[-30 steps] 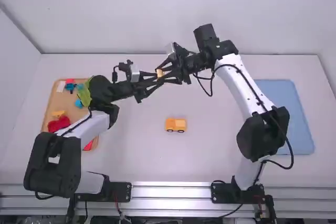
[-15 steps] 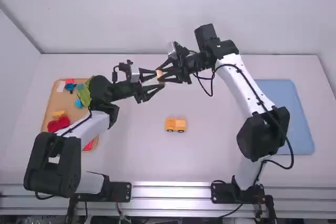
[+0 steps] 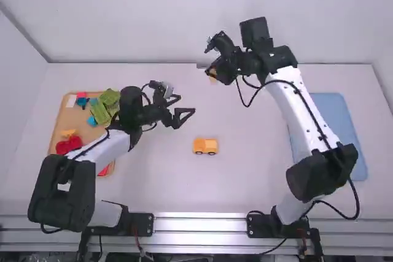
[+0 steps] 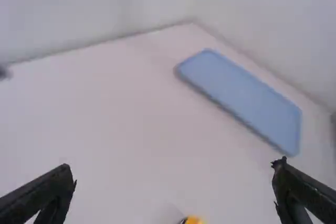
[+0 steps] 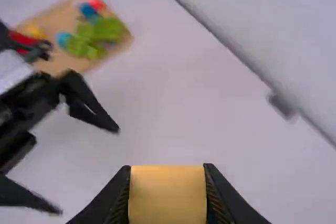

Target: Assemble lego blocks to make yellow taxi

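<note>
Gripping a yellow block (image 5: 168, 195), the right claw (image 3: 212, 72) hangs above the table (image 3: 258, 176); the left claw (image 3: 186, 104) stands wide apart. Nearer the arm bases, a yellow vehicle (image 3: 205, 146) sits on the table, between a wooden tray (image 3: 60, 125) and a blue tray (image 3: 334, 127).

White table (image 3: 153, 182), 1 tan tray (image 3: 72, 118), 1 blue tray (image 3: 336, 110), 1 yellow car (image 3: 206, 145) between
</note>
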Robot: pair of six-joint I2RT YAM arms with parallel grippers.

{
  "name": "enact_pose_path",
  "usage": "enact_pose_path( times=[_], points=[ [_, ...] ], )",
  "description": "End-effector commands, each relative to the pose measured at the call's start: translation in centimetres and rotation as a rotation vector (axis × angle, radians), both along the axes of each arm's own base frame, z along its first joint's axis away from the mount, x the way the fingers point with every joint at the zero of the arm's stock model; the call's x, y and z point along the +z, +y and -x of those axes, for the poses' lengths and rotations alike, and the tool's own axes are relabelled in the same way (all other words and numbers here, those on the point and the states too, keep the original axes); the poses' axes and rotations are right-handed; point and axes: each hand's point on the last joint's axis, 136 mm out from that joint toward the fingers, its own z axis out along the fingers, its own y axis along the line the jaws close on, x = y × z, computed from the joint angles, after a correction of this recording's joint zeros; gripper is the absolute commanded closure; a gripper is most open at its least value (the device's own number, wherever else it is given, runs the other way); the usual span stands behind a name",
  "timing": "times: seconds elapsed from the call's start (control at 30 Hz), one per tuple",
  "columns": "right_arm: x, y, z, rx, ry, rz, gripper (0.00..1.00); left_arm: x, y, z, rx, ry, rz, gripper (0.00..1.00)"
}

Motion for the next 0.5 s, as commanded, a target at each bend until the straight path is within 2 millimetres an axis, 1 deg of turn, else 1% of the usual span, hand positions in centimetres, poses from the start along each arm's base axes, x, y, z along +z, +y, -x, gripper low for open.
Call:
enact_pose_path(
  times=[0.0, 0.03, 0.07, 0.13, 0.17, 0.2, 0.23, 0.27, 0.33, 0.4, 0.47],
  points=[
    [-2.0, -4.2, -1.0, -0.321, 0.027, 0.212, 1.0, 0.0, 2.2, -2.3, 0.167, -0.044, -0.098, 0.01],
    [-3.3, -4.6, -0.3, -0.349, 0.069, 0.245, 1.0, -0.4, 2.8, -2.7, 0.217, -0.026, -0.113, 0.01],
    [-3.9, -4.7, 0.1, -0.36, 0.087, 0.259, 1.0, -0.6, 3.1, -3.0, 0.248, -0.008, -0.111, 0.01],
    [-6.8, -5.6, 1.0, -0.438, 0.159, 0.308, 1.0, -1.0, 4.0, -3.9, 0.375, 0.052, -0.095, 0.01],
    [-7.3, -5.8, 1.1, -0.455, 0.171, 0.314, 1.0, -1.0, 4.1, -3.9, 0.386, 0.05, -0.098, 0.01],
    [-8.4, -6.2, 1.6, -0.494, 0.201, 0.329, 0.98, -1.1, 4.1, -4.1, 0.407, 0.04, -0.116, 0.01],
    [-10.6, -7.1, 2.6, -0.561, 0.264, 0.351, 0.88, -1.1, 4.2, -4.5, 0.462, 0.019, -0.149, 0.01],
    [-11.2, -7.3, 2.9, -0.578, 0.283, 0.359, 0.88, -1.1, 4.2, -4.6, 0.481, 0.015, -0.159, 0.01],
    [-13.6, -8.0, 4.4, -0.641, 0.363, 0.373, 0.9, -1.2, 4.8, -4.9, 0.576, 0.002, -0.201, 0.01],
    [-15.6, -8.6, 5.6, -0.692, 0.422, 0.387, 0.93, -1.1, 5.0, -4.9, 0.637, -0.017, -0.234, 0.01],
    [-16.3, -8.8, 6.2, -0.707, 0.444, 0.394, 0.94, -0.9, 4.6, -4.9, 0.642, -0.024, -0.239, 0.01]
  ],
)
